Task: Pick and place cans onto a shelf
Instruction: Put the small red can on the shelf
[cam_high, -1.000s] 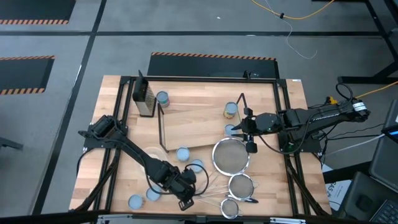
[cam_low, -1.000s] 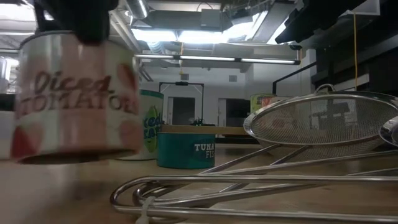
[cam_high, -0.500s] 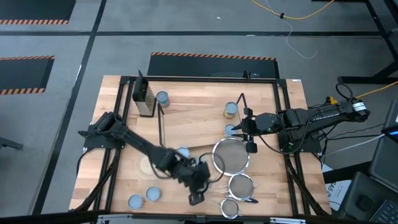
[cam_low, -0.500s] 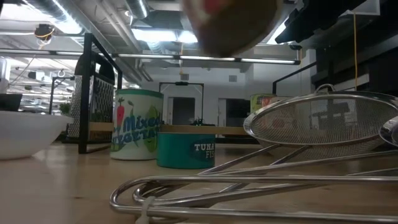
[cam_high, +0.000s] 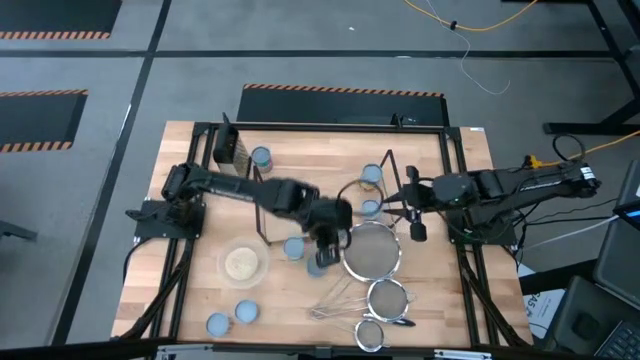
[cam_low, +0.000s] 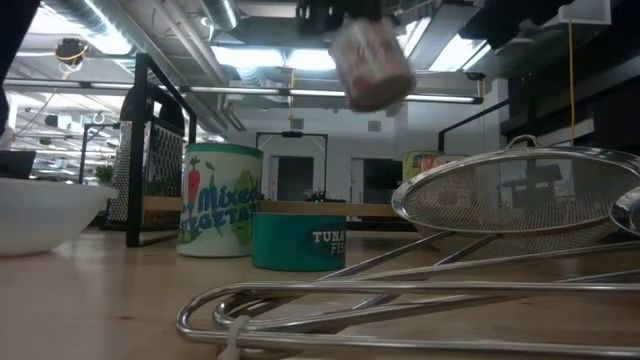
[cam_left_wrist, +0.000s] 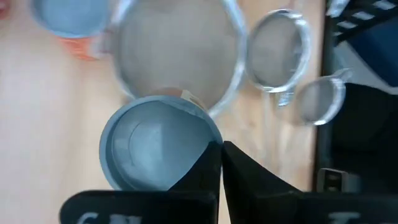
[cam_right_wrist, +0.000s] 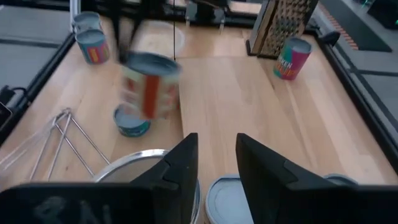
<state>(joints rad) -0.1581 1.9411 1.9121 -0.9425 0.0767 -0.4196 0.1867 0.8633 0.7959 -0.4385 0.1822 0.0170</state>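
Observation:
My left gripper (cam_high: 328, 240) is shut on a can with a red-and-white label (cam_right_wrist: 149, 87), high in the air by the shelf's near edge, next to the large strainer (cam_high: 372, 250). The can also shows in the low view (cam_low: 370, 65) and the left wrist view (cam_left_wrist: 158, 152). The shelf (cam_high: 310, 200) is a light-wood board with black wire ends. Two cans (cam_high: 370, 176) (cam_high: 370, 208) stand at its right end. My right gripper (cam_right_wrist: 214, 165) is open and empty just above the nearer one (cam_right_wrist: 230, 202). My left gripper holds the can at one side of its pale blue top rim (cam_left_wrist: 202, 140). Its fingers (cam_left_wrist: 211, 171) stand almost together there and come from above, pointing down. The can hangs below them, lifted clear of the table and a little tilted.
A tuna can (cam_low: 298, 240) and a mixed-vegetables can (cam_low: 220, 200) stand below the held can. A grater (cam_high: 232, 155) with a can (cam_high: 261, 157) is at the far left. A bowl (cam_high: 243, 263), two cans (cam_high: 218, 323) and smaller strainers (cam_high: 388, 297) lie near the front.
My left gripper has lifted the can clear of the near left part of the table and swung it up and toward the far right, to the shelf's near edge by the large strainer. My right gripper has drawn back a little toward the right edge.

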